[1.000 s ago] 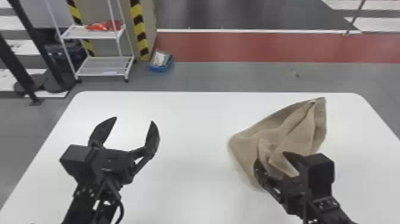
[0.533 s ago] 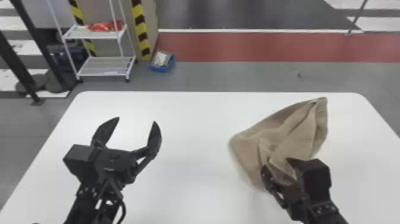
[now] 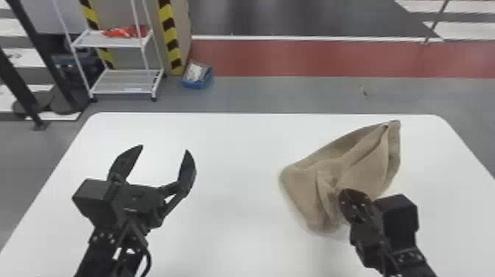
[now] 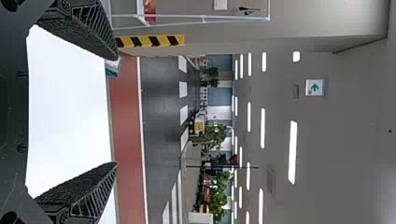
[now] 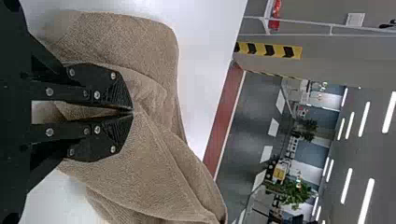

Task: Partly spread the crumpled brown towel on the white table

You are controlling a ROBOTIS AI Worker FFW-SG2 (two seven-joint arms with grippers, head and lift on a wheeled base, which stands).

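On the right side of the white bench (image 3: 235, 165), the crumpled brown towel (image 3: 361, 165) is being pinched at its near part by the closed right gripper (image 3: 350, 195). Folds (image 5: 149, 93) are being seen around its fingertips, and a pointed corner (image 3: 394, 130) near the far edge. The left gripper (image 3: 165, 148) is being held wide open over the left side, well apart from the towel.

The pincer (image 3: 343, 195) pinches a fold of the brown towel (image 5: 154, 163).
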